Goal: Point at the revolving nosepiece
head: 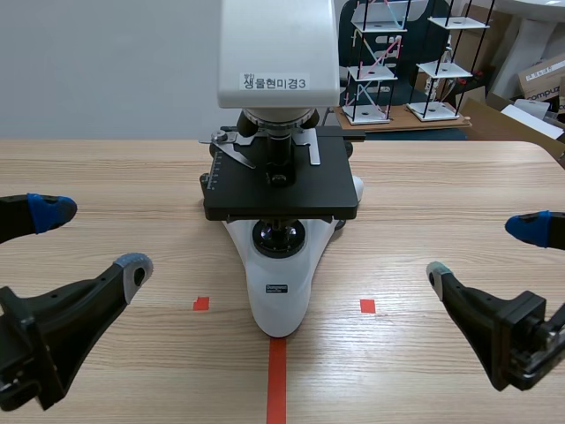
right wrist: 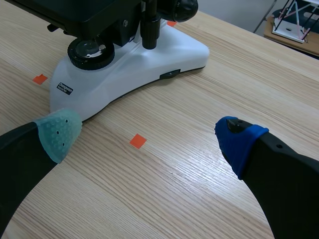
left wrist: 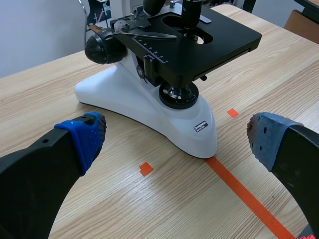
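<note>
A white microscope (head: 280,291) with a black stage (head: 281,181) stands at the table's middle, its base facing me. The revolving nosepiece (head: 278,121), pale with dark objectives, sits under the white head above the stage. My left gripper (head: 88,238) is open at the left, well short of the base. My right gripper (head: 481,247) is open at the right, also apart from it. In the left wrist view the microscope (left wrist: 149,94) lies ahead of the open fingers (left wrist: 84,137). In the right wrist view its base (right wrist: 129,74) lies ahead of the fingers (right wrist: 57,132).
Behind the table's far edge at the right stand small white shelf models (head: 415,62) and cardboard boxes (head: 540,81). Wooden tabletop (head: 441,203) stretches to both sides of the microscope.
</note>
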